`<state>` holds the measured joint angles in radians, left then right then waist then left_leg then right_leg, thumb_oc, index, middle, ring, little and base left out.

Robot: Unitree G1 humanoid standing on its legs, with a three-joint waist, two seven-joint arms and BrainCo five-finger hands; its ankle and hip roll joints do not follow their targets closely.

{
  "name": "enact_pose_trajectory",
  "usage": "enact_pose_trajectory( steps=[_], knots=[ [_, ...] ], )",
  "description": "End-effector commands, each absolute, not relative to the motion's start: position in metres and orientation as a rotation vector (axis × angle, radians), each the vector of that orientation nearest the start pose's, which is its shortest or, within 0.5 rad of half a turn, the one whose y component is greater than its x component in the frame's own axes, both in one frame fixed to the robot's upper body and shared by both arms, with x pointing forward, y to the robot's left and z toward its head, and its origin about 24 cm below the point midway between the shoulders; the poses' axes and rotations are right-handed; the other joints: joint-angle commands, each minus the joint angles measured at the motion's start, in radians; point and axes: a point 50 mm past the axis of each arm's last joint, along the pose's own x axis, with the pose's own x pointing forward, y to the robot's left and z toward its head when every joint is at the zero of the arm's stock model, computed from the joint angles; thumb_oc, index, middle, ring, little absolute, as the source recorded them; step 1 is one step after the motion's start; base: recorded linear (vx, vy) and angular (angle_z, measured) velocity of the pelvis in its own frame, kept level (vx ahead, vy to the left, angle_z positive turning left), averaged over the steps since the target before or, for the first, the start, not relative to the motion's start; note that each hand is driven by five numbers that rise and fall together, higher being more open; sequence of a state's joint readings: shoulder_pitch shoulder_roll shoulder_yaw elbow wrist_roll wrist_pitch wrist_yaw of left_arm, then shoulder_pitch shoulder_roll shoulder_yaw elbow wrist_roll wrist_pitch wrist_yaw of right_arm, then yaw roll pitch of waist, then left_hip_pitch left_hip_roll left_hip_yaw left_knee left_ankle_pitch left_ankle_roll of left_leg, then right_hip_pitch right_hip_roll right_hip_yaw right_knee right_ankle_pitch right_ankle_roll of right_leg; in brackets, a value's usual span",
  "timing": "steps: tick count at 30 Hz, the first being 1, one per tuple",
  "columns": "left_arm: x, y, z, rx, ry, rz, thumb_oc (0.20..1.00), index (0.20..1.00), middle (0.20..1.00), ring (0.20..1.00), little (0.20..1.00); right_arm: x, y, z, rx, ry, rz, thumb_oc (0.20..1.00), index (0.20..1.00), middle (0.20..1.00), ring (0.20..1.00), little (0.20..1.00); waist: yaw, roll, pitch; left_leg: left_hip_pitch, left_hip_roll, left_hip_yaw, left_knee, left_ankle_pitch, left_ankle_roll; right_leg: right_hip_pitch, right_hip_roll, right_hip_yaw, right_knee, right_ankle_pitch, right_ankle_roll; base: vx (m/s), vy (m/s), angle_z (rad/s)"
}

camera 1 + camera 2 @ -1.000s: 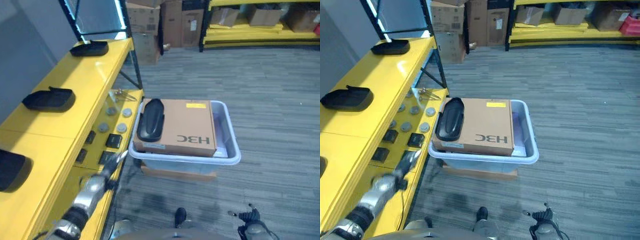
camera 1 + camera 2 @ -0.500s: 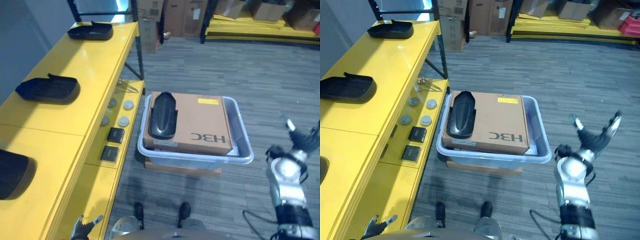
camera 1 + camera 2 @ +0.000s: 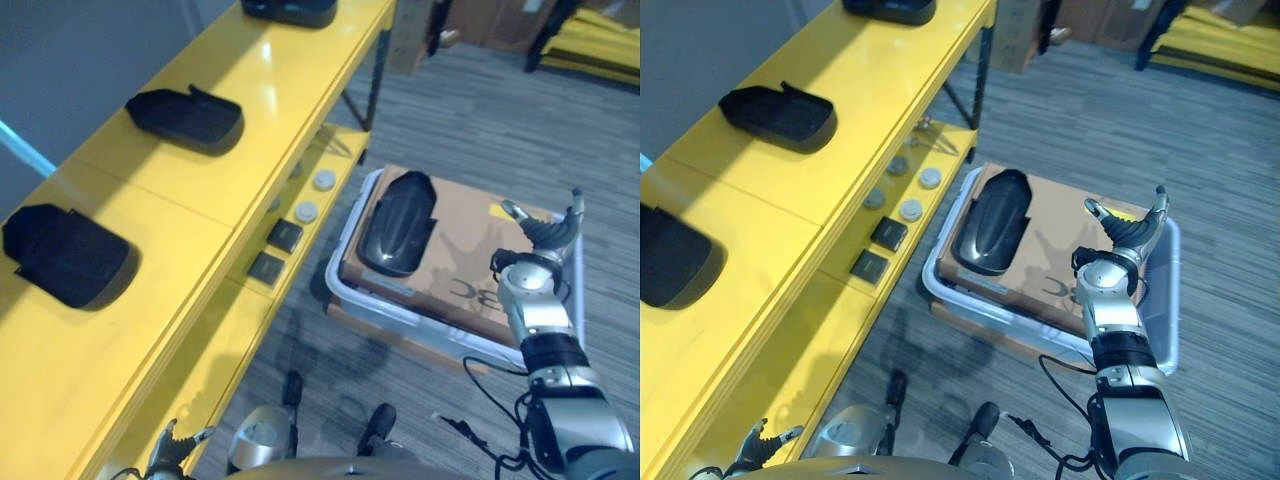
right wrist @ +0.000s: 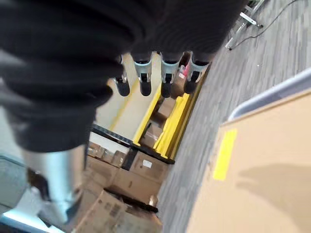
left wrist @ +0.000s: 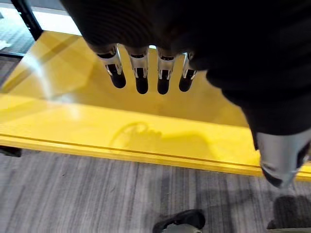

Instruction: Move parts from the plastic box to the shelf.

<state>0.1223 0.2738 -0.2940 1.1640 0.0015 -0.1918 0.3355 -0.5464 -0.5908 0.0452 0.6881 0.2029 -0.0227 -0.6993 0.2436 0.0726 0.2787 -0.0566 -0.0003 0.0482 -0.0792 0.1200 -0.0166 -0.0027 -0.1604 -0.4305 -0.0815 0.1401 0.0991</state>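
The yellow shelf runs up the left of the frame with wide bare gaps between three black trays; small round and square parts sit on its lower step. At centre right, a cardboard box covers the plastic box, with a black part on top; the right hand hangs open above it; grey floor at the upper right is free.
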Motion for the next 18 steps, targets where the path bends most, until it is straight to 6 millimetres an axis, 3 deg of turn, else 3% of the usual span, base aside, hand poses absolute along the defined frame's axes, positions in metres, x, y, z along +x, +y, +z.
enact_pose_trajectory(
  steps=[1, 5, 8, 10, 18],
  knots=[
    [0.083, 0.249, -0.151, 0.593, 0.998, 0.149, 1.000, 1.000, 1.000, 1.000, 1.000, 0.331, -0.313, 0.136, -0.402, -0.178, -0.821, 1.000, 1.000, 1.000, 1.000, 1.000, 0.017, -0.022, -0.017, -0.084, 0.012, -0.076, 0.009, -0.006, -0.013, 0.009, -0.035, 0.000, 0.056, -0.079, 0.042, -0.05, 0.059, 0.49],
    [0.083, 0.249, -0.150, 0.564, 0.982, 0.135, 1.000, 1.000, 1.000, 1.000, 1.000, 0.337, -0.308, 0.128, -0.432, -0.119, -0.807, 1.000, 1.000, 1.000, 1.000, 1.000, 0.048, -0.017, 0.001, -0.104, -0.006, -0.101, 0.009, -0.004, -0.004, -0.004, -0.049, -0.016, 0.071, -0.081, 0.049, -0.04, 0.088, 0.27],
    [0.085, 0.251, -0.148, 0.545, 0.967, 0.149, 1.000, 1.000, 1.000, 1.000, 1.000, 0.331, -0.311, 0.113, -0.664, -0.053, -0.859, 1.000, 1.000, 1.000, 1.000, 1.000, 0.048, -0.029, 0.005, -0.104, -0.009, -0.093, 0.010, -0.011, 0.000, -0.010, -0.050, -0.010, 0.070, -0.075, 0.057, 0.02, 0.028, 0.11],
    [0.086, 0.253, -0.147, 0.542, 0.968, 0.160, 1.000, 1.000, 1.000, 1.000, 1.000, 0.328, -0.314, 0.106, -0.723, -0.017, -0.857, 1.000, 1.000, 1.000, 1.000, 1.000, 0.048, -0.035, 0.007, -0.105, -0.009, -0.089, 0.011, -0.013, 0.002, -0.012, -0.050, -0.007, 0.071, -0.075, 0.058, 0.01, 0.005, -0.04],
    [0.089, 0.260, -0.144, 0.534, 0.956, 0.195, 1.000, 1.000, 1.000, 1.000, 1.000, 0.312, -0.321, 0.078, -0.733, 0.096, -0.852, 1.000, 1.000, 1.000, 1.000, 1.000, 0.032, -0.061, 0.024, -0.118, -0.003, -0.071, 0.018, -0.020, 0.003, -0.030, -0.045, 0.011, 0.070, -0.070, 0.061, -0.02, -0.015, -0.04]
  ],
)
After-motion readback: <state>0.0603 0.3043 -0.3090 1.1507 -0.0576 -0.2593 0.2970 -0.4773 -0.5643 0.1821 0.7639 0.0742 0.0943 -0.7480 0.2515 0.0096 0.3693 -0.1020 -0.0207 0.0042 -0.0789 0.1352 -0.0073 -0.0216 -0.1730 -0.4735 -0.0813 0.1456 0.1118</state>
